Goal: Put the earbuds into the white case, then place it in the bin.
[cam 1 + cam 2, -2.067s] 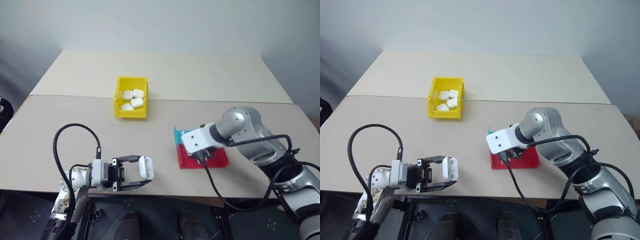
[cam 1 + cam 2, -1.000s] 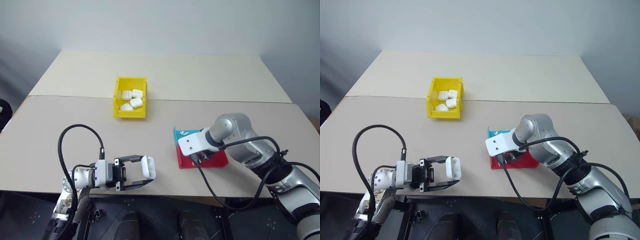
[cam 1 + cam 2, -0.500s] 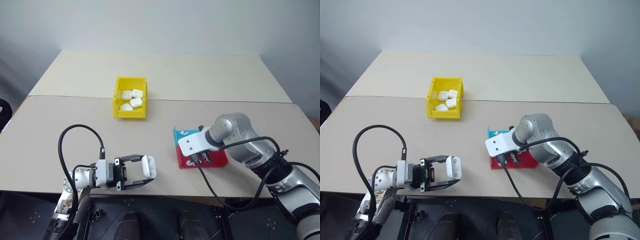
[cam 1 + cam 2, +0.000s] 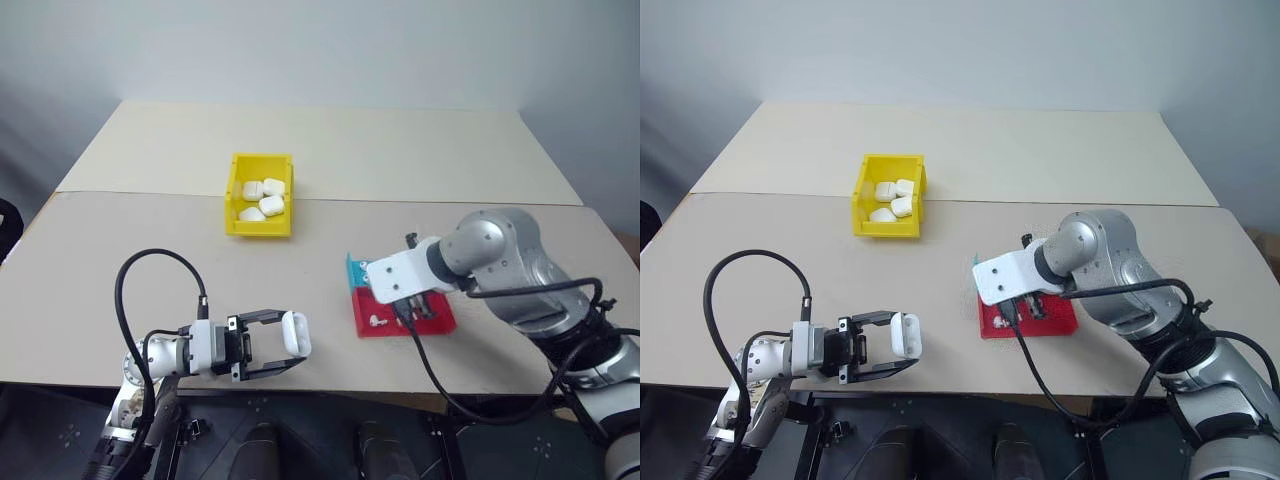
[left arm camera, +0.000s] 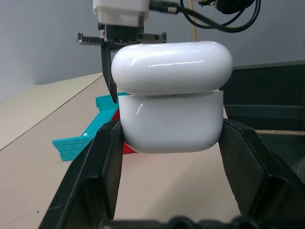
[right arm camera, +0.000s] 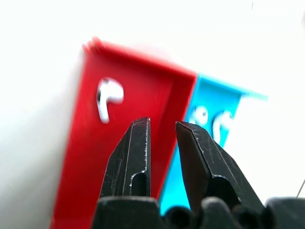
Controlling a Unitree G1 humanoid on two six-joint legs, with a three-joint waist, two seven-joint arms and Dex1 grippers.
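**Friend:** What are your hands doing right now?

**Me:** My left hand (image 4: pixel 290 342) is squeezed shut on the white case (image 5: pixel 171 102). It holds the case just above the near edge of the worktop (image 4: pixel 150 250). The case stands up straight with the lid on top. I can't tell if the lid is open a crack or shut.

**Friend:** And the other one?

**Me:** My right hand (image 6: pixel 162 129) hangs over the red tray (image 6: pixel 138 86) and points down. Its two fingers are a little apart, and there is nothing between them.

**Friend:** Where are the little earbuds?

**Me:** One earbud (image 6: pixel 108 98) lies flat in the red tray, off to one side of my fingers. I see more earbuds (image 6: pixel 200 114) in the blue tray (image 6: pixel 209 95), which touches the red one.

**Friend:** So what's your job now?

**Me:** I think I have to pick up the one in the red tray. First I'd slide the hand over until the earbud sits right under the gap. Then I'd open the fingers a bit more, go down slowly and pinch the fat round end.

**Friend:** What's the tricky part?

**Me:** It's tiny and shiny, so it could pop out. It also lies close to the tray wall, and a finger could bump the wall and push the tray. I'd keep the left hand very still.

**Friend:** And the yellow bin (image 4: pixel 260 227)?

**Me:** It's far back on the worktop, with other white cases (image 4: pixel 262 198) inside. That comes last.
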